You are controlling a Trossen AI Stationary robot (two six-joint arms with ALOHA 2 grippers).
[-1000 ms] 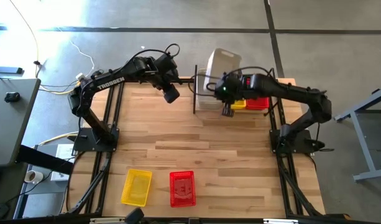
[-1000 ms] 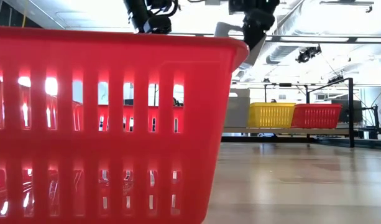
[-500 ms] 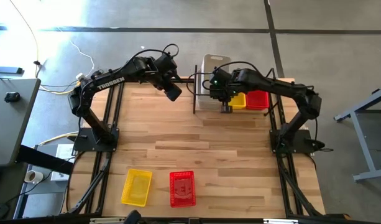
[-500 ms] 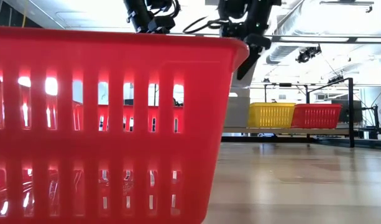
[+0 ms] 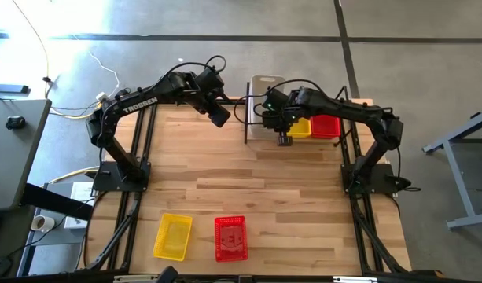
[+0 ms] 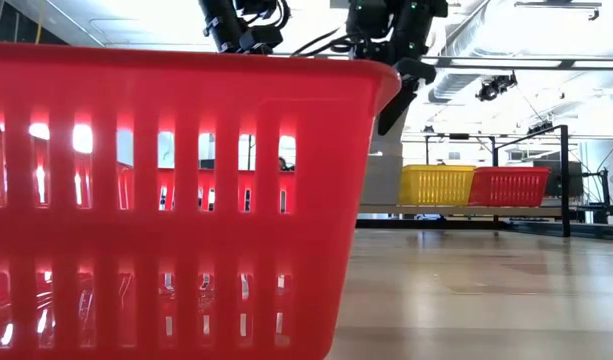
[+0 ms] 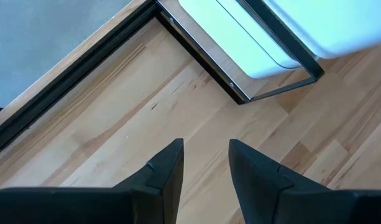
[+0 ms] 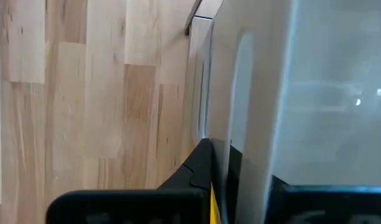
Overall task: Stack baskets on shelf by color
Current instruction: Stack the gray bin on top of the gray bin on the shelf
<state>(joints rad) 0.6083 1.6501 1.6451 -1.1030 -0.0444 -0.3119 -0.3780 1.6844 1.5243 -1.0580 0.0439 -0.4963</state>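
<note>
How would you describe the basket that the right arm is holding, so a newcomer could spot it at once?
Find the black shelf at the table's far edge. On its left end sits the clear basket, gripped by the right tool. Unlike the yellow basket and red basket beside it, it is whitish and see-through.

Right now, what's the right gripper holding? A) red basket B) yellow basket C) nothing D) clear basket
D: the right gripper is shut on the wall of the clear basket at the shelf; the right wrist view shows its whitish side between the fingers, while the loose yellow basket and red basket sit at the table's near edge.
</note>
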